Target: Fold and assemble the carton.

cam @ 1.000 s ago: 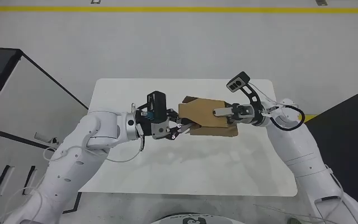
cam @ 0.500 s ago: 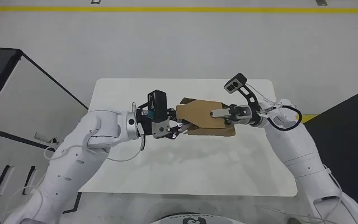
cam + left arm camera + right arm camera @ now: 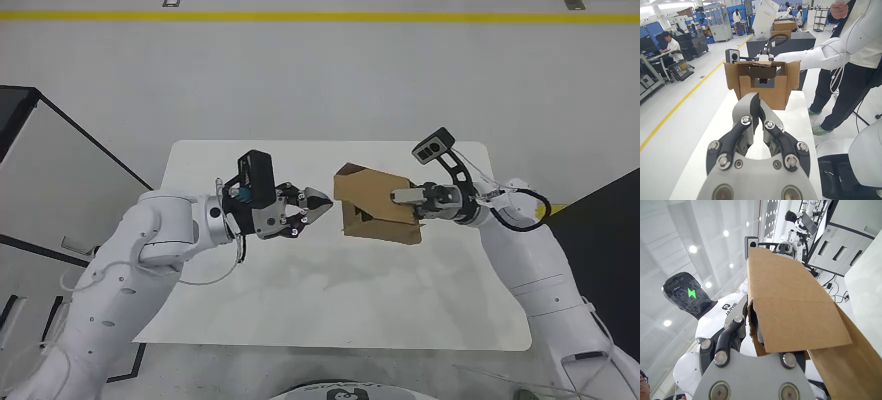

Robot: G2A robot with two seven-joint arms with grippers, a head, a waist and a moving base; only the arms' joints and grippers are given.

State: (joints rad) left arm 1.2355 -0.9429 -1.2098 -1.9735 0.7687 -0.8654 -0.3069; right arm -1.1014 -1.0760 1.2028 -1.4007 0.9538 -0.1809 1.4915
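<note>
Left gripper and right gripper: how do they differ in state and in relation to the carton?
The left gripper is shut on nothing; the right gripper is shut on a wall of the carton. The left gripper is apart from the carton, facing its open end; the right gripper holds it at the opposite end. Both are above the table.

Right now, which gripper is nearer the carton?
Right. The right gripper is clamped on the carton; the left gripper sits apart from its opposite end, jaws shut.

No readable txt on the carton, no labels, no nos.
</note>
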